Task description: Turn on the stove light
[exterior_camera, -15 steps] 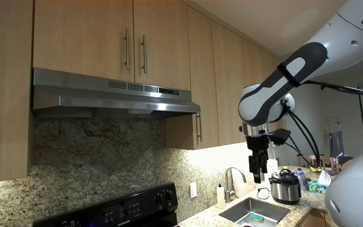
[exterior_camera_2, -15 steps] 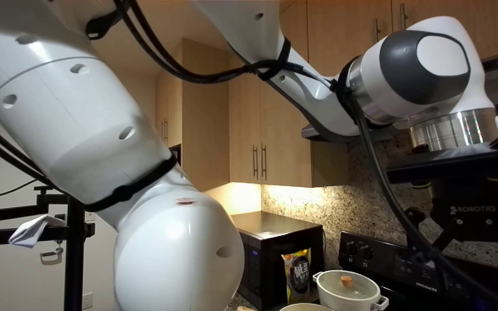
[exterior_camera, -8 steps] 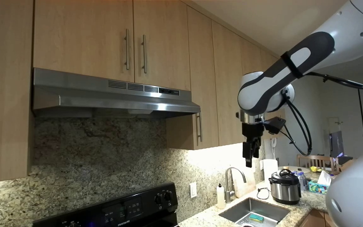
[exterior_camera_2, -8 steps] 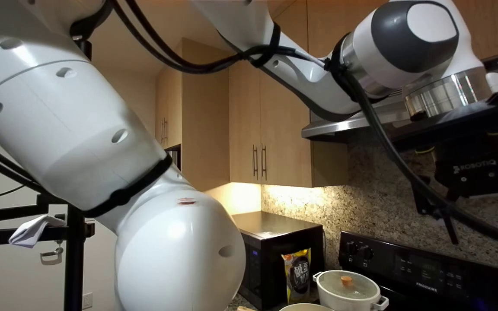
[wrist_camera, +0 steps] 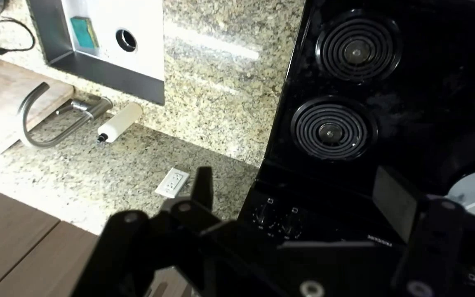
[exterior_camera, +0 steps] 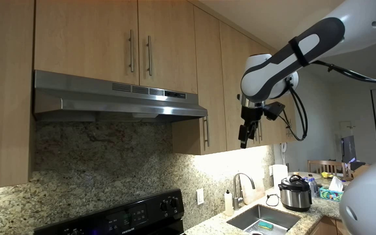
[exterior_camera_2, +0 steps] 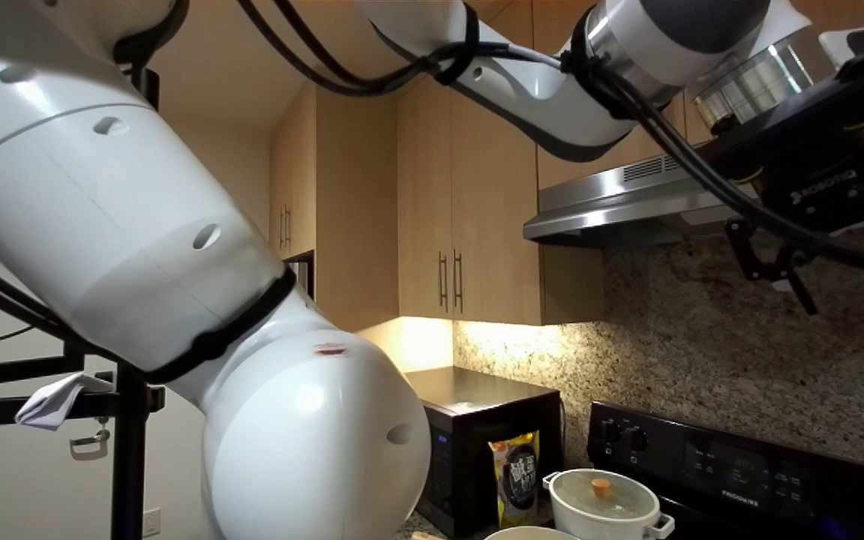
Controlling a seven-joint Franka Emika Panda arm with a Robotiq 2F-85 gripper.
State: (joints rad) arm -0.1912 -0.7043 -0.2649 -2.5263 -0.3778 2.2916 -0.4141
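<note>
In the wrist view we see the end effector (wrist_camera: pixel 294 183) spread, its two fingers (wrist_camera: pixel 203 187) well apart, one to the left and one to the right. In an exterior view it hangs to the right of the range hood (exterior_camera: pixel 116 101), pointing down, and from there we see a gap between the two. On the underside of that hood we find the stove light (exterior_camera: pixel 145 115), a pale panel that looks unlit to us. A dark control strip (exterior_camera: pixel 175 94) runs along the hood's front, toward its right end. Farther right, a bright glow (exterior_camera: pixel 227 160) lies on the backsplash (exterior_camera: pixel 184 169) under the cabinets (exterior_camera: pixel 209 81).

In the wrist view, the black stove (wrist_camera: pixel 427 103) lies to the right with its coil burners (wrist_camera: pixel 357 51) showing. The surface (wrist_camera: pixel 217 82) lies to the left of it, with a steel sink (wrist_camera: pixel 109 78) let into it. We see a sponge (wrist_camera: pixel 83 32) in the sink and a pale bottle (wrist_camera: pixel 121 122) just beside the faucet (wrist_camera: pixel 97 108).

In an exterior view the white arm (exterior_camera_2: pixel 304 420) fills the near left. A lidded pot (exterior_camera_2: pixel 597 521) stands farther to the right, near a printed bag (exterior_camera_2: pixel 520 480) and a microwave (exterior_camera_2: pixel 477 420). On the far part of the surface we see a pressure cooker (exterior_camera: pixel 295 195).
</note>
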